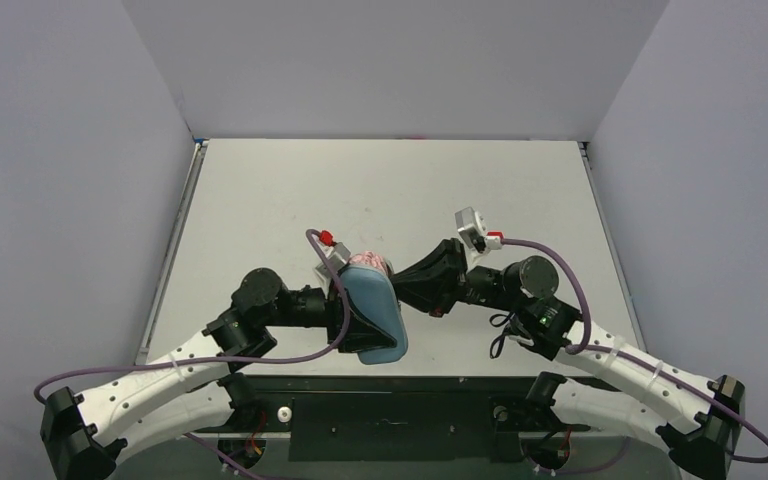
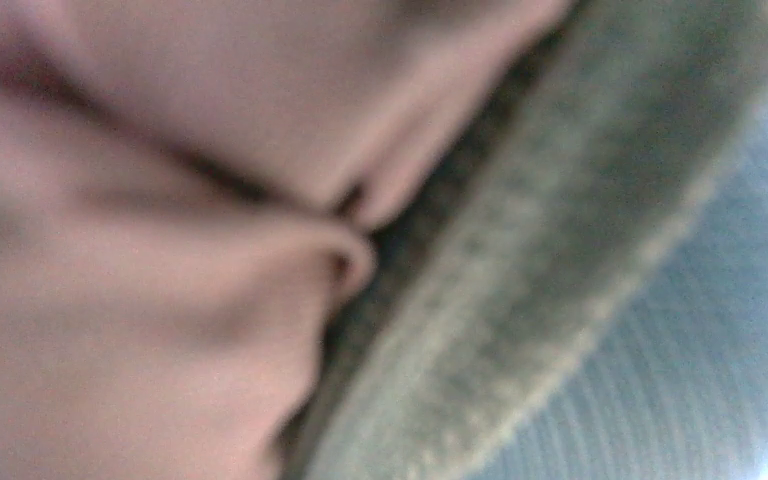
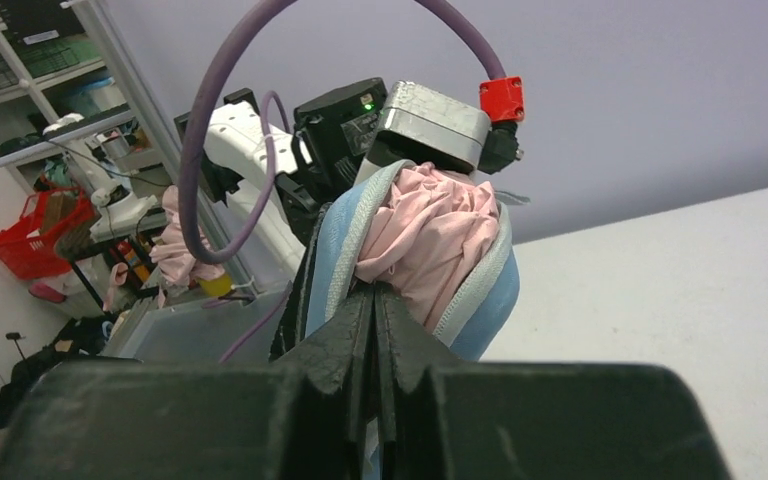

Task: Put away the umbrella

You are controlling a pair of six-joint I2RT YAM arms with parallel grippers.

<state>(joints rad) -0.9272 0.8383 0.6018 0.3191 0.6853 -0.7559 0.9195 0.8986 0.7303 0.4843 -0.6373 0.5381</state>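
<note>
The umbrella [image 1: 368, 263] is stuffed into a light blue case [image 1: 375, 312] near the middle of the desk [image 1: 380, 190], a little toward the near edge. Only a bunch of its pale pink cloth shows, at the far end of the case.

The left arm comes in from the near left. The left claw [image 1: 352, 322] is clamped on the left side of the case, with the black claw body snug against the blue fabric. Its fingers are hidden in the left wrist view. That view is a very close blur of folded pink cloth [image 2: 160, 250], a grey zip edge [image 2: 520, 260] and ribbed blue fabric [image 2: 700, 330].

The right arm reaches in from the near right and points left at the case. The right claw [image 1: 400, 283] sits just beside the case's right side, up near the open end. In the right wrist view the two black fingers [image 3: 355, 340] are pressed together with no gap. Their tips are right at the mouth of the case [image 3: 485, 300], where the crumpled pink cloth [image 3: 430, 230] bulges out between the two zip edges [image 3: 470, 280]. I cannot tell whether the tips pinch any cloth or zip. Behind the case in that view is the left arm's wrist, with a purple cable [image 3: 210, 130] looping over it.
</note>
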